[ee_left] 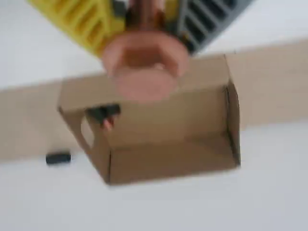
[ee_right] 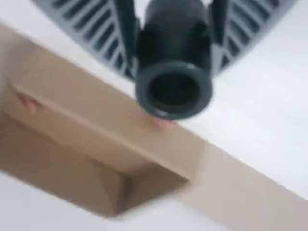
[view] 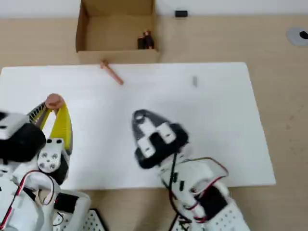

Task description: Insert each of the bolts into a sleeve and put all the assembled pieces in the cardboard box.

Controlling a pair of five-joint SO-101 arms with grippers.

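Left gripper [view: 54, 104] is clamped on a copper bolt [ee_left: 144, 62], head sticking out past the fingertips, at the near-left of the white mat [view: 216, 120]. Right gripper [view: 141, 119] is clamped on a black sleeve [ee_right: 174, 89], bore facing outward, at mid-mat. Cardboard box [view: 82, 33] sits on the bench [view: 279, 96] at the mat's far edge with two assembled pieces [view: 146, 41] in its right corner; a second bolt [view: 111, 73] lies loose on the mat just beside the box's front wall, and a spare sleeve [view: 181, 13] lies on the bench just past the box's right side.
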